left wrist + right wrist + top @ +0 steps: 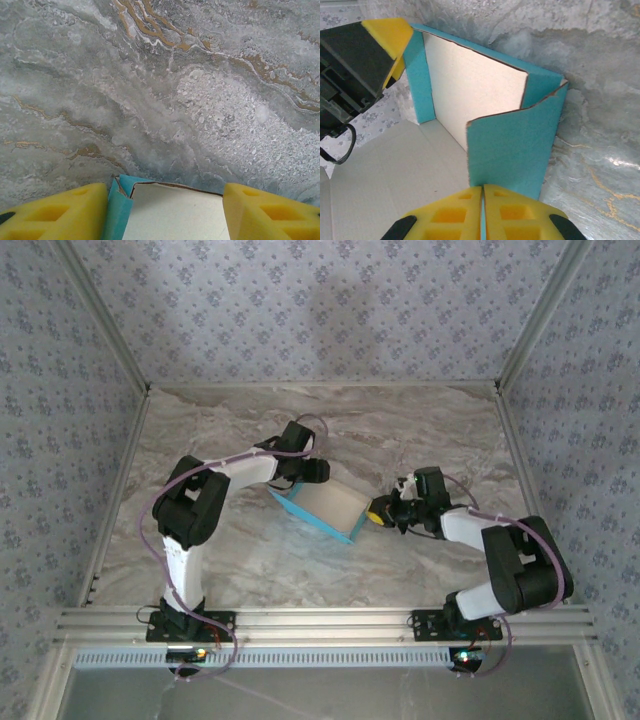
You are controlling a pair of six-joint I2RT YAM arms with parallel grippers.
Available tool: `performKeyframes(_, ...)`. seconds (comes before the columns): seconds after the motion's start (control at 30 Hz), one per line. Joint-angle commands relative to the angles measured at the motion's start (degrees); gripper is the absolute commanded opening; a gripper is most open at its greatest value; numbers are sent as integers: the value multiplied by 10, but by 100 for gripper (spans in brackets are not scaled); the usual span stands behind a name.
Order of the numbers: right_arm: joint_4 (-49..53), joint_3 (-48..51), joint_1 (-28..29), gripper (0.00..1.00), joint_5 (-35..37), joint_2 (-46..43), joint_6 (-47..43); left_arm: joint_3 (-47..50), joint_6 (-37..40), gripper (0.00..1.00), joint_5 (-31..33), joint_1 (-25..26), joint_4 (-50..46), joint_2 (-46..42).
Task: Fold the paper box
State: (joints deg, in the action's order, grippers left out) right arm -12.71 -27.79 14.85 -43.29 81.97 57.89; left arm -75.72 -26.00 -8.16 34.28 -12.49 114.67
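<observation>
The box (325, 508) sits mid-way across the worktop (300, 430). The right gripper (482, 192) is pinched shut on its blue side flap (512, 145); the left gripper (165, 202), jaws apart, flanks the rear wall (470, 95). Risk: the thin flap may slip or crease, letting the wall spring flat.

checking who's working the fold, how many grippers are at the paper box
2. The left gripper straddles the paper box's upright wall at its top edge; the right gripper is shut on a blue side flap.
</observation>
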Motion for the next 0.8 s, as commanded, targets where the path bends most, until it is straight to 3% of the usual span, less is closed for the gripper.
performKeyframes(0.0, 3, 6, -4, 13, 4, -16, 1, -5, 8, 62, -8, 5, -18, 10)
performKeyframes(0.47, 123, -42, 38, 24, 53, 29, -95, -3, 0, 62, -11, 5, -12, 12)
performKeyframes(0.77, 205, -83, 40, 30, 76, 4, -134, 0, -1, 62, -12, 4, -9, 13)
